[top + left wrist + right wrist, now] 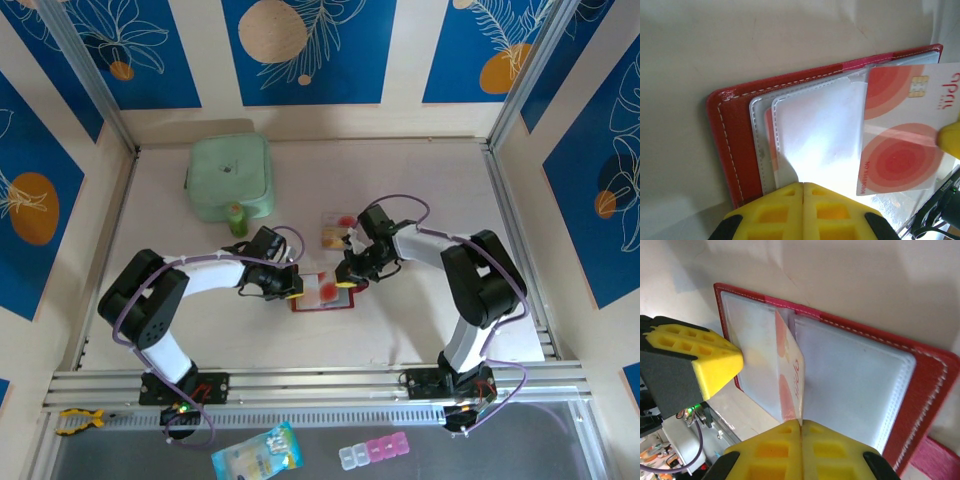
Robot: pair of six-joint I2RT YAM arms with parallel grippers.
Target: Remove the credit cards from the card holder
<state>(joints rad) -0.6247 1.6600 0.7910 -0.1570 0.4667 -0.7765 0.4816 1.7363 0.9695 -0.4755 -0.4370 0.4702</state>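
Left tool (pixel 292 292) and right tool (pixel 347 282) flank the card holder (pixel 322 296); green pouch (pixel 231 177) stands behind.

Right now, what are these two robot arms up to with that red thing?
They are emptying an open red card holder. The left gripper is shut, its tips at the edge of the clear sleeves, apparently steadying the holder. The right gripper is shut on a white credit card with red circles, partly out of its sleeve. More cards lie loose just beyond the holder.
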